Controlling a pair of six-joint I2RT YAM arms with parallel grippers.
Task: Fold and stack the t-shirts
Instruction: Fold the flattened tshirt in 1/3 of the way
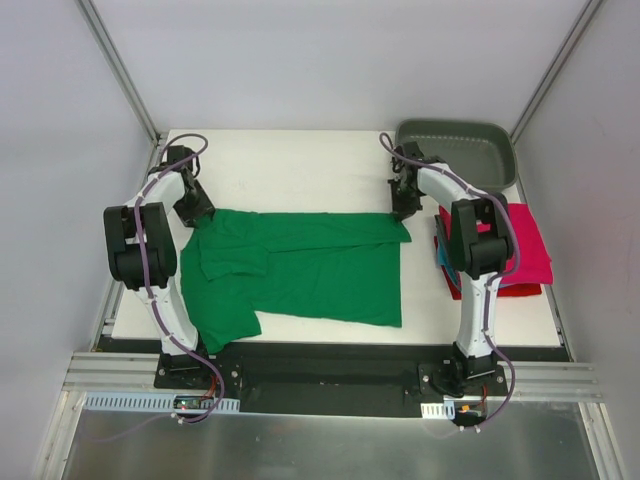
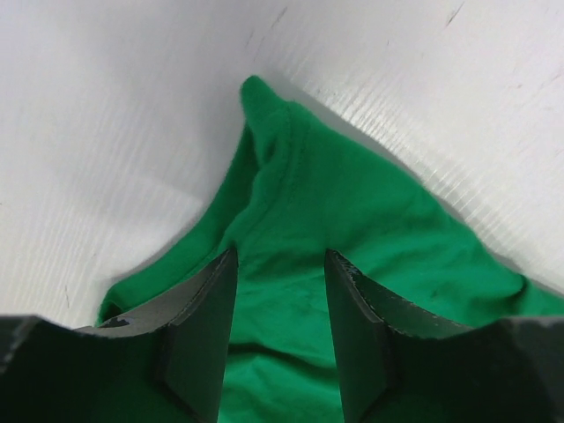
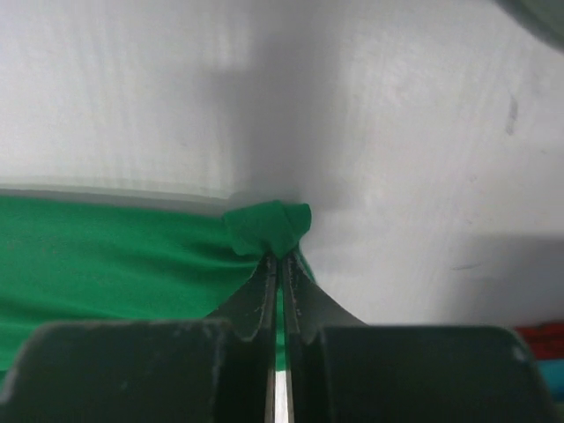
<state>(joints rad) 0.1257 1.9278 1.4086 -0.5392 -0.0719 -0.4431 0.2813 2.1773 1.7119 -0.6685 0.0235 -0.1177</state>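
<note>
1. The left gripper [image 1: 196,208] sits at the 10 o'clock corner of the green t-shirt [image 1: 300,265]. Its jaws stand apart, straddling a raised ridge of hem without pinching it.
2. The green t-shirt lies spread across the middle of the table [image 1: 300,165], one sleeve rumpled toward 8 o'clock. It looks light, limp and likely to sag between two holds. The best grip is probably at the far corners, on the stitched hem.
3. The right gripper [image 1: 404,208] is at the shirt's 2 o'clock corner, clenched on a small bunch of green cloth.
4. The folded t-shirts [image 1: 525,250], crimson-pink on top, are stacked at the table's 3 o'clock. The grey tray [image 1: 460,150] sits at 1 o'clock.
</note>
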